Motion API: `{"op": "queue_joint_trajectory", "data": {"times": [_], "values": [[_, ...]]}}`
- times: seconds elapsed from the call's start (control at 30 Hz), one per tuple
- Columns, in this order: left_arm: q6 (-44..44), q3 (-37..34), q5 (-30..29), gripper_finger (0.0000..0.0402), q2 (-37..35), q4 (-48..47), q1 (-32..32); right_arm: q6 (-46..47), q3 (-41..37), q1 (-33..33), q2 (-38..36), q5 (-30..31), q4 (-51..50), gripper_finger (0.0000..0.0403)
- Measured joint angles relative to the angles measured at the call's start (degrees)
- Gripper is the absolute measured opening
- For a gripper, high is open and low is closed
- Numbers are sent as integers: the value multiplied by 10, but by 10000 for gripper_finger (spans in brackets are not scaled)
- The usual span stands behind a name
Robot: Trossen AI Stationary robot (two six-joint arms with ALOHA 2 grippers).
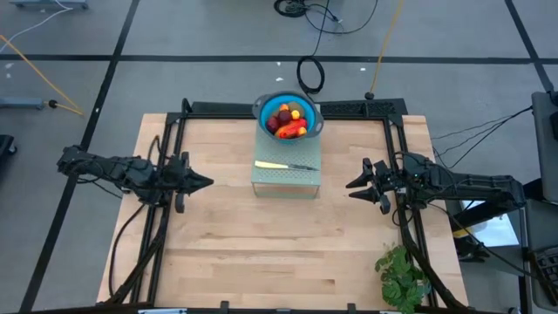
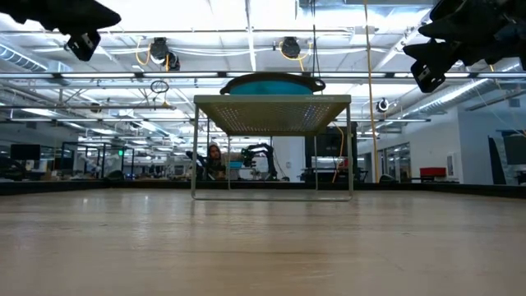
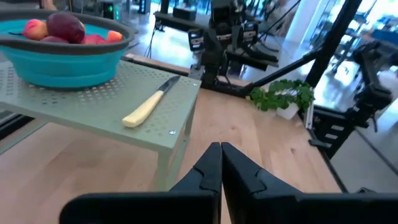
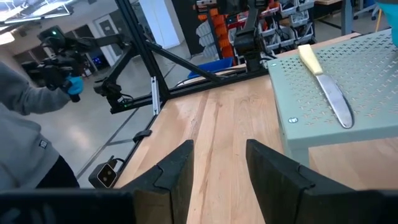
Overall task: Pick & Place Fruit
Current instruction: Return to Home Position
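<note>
The fruit (image 1: 289,119) lies piled in a blue bowl (image 1: 264,106) that stands on the far part of a pale green perforated stand (image 1: 286,178); in the left wrist view red and orange pieces of fruit (image 3: 64,28) show above the bowl rim (image 3: 62,53). My left gripper (image 1: 207,183) hovers shut above the table, left of the stand. My right gripper (image 1: 350,188) hovers open to the stand's right. In the wrist views the left gripper (image 3: 221,149) and right gripper (image 4: 219,149) both point toward the stand.
A pale-handled knife (image 1: 284,165) lies on the stand's near part, in front of the bowl. A green leafy bunch (image 1: 403,275) sits at the table's near right corner. A person in grey (image 4: 25,137) stands beyond the table's edge. Bare wood (image 1: 261,244) stretches across the near half.
</note>
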Motion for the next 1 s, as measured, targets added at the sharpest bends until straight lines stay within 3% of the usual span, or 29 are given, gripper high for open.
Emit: {"op": "queue_joint_trajectory", "data": {"times": [0.47,1.0], "values": [[15,-91,0,5,-146,-1,-2,0,0,0,0,0,0,139],[17,-145,0,2,-212,4,-2,0,0,0,0,0,0,139]]}}
